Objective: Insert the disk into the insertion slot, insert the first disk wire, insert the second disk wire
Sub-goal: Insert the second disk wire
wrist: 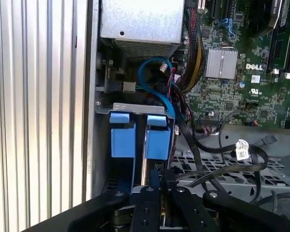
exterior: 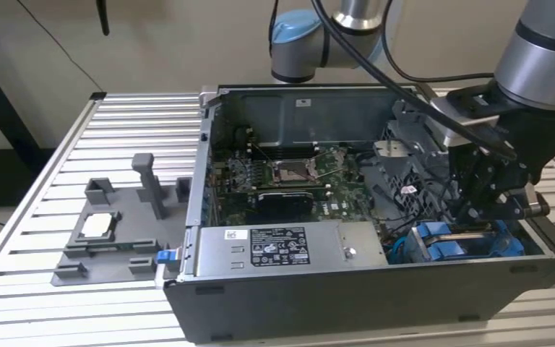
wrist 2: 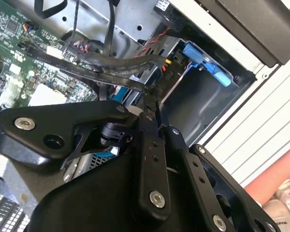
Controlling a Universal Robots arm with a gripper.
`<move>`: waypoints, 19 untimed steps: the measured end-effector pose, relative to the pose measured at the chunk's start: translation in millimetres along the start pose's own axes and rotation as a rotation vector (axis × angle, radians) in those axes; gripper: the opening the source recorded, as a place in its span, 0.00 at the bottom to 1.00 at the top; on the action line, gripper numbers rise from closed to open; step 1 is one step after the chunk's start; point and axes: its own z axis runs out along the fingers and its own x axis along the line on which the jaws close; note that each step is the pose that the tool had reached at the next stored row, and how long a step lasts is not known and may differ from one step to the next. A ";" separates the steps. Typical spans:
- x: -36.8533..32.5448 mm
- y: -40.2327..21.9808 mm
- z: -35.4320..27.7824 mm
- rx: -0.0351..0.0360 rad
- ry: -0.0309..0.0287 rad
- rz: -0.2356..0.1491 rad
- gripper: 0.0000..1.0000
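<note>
My gripper (exterior: 480,215) reaches down into the open computer case at the exterior view's right, right over the insertion slot (exterior: 456,242), a small grey cage with blue fittings. In the first wrist view, two blue plastic ends (wrist: 158,137) stand side by side in the insertion slot (wrist: 130,108). The disk's metal body is hidden there. In both wrist views the fingers (wrist 2: 150,140) are pressed together, with the gripper (wrist 2: 152,99) shut on the end of a flat black disk wire (wrist 2: 87,67). That wire runs back over the motherboard. More black wires (wrist: 217,150) lie beside the gripper (wrist: 154,180).
A grey power supply box (exterior: 287,249) fills the case's front. The motherboard (exterior: 287,173) lies behind it. A blue cable (wrist: 154,77) loops above the cage. Left of the case, a grey fixture (exterior: 113,231) stands on the slatted metal table (exterior: 123,123).
</note>
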 end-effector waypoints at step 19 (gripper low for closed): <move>0.1 0.5 5.6 -0.0007 0.0148 0.043 0.16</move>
